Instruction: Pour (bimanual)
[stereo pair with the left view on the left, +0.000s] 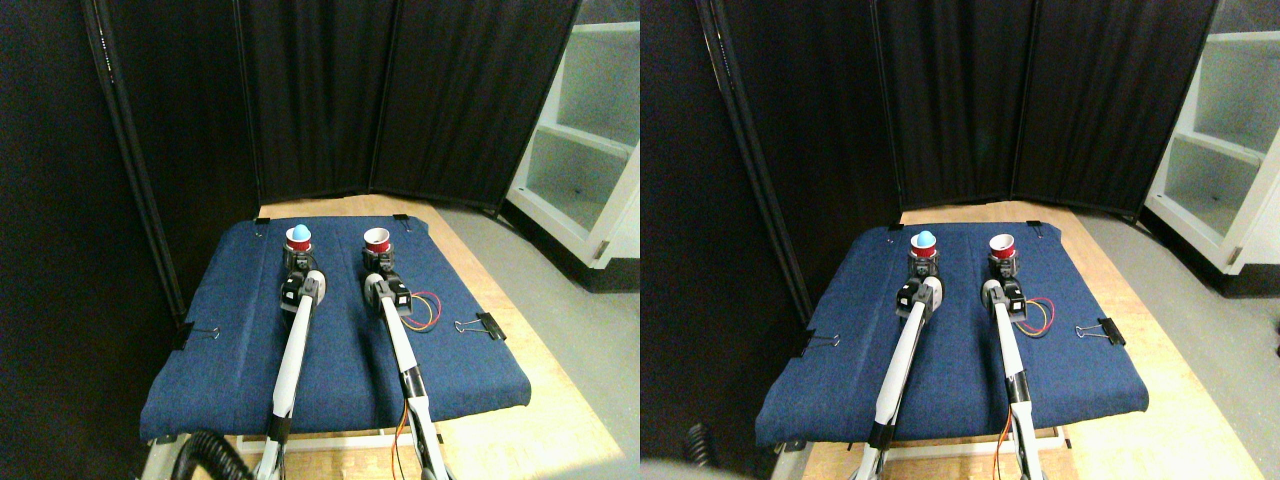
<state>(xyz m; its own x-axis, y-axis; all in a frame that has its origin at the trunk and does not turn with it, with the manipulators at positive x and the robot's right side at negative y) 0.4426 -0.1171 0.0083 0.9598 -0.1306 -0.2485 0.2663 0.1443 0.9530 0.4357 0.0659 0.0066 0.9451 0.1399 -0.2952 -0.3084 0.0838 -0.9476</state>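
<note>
While no writing is readable anywhere, one blue cloth-covered tabletop (340, 360) lies below two red paper cups; the left claw (297, 262) touches the ball-holding cup (298, 239), the right claw (378, 265) the empty cup (377, 240), jaw widths unclear.

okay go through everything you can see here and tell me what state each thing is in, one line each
Left cup: held upright above the cloth, with a light blue ball sitting in its mouth.
Blue ball: resting in the left cup, not poured.
Right cup: upright, looks empty.
Left gripper: at the left cup's base.
Right gripper: at the right cup's base.
Blue cloth: spread flat, clipped at its edges.
Binder clip: clamped on the cloth's right edge.
</note>
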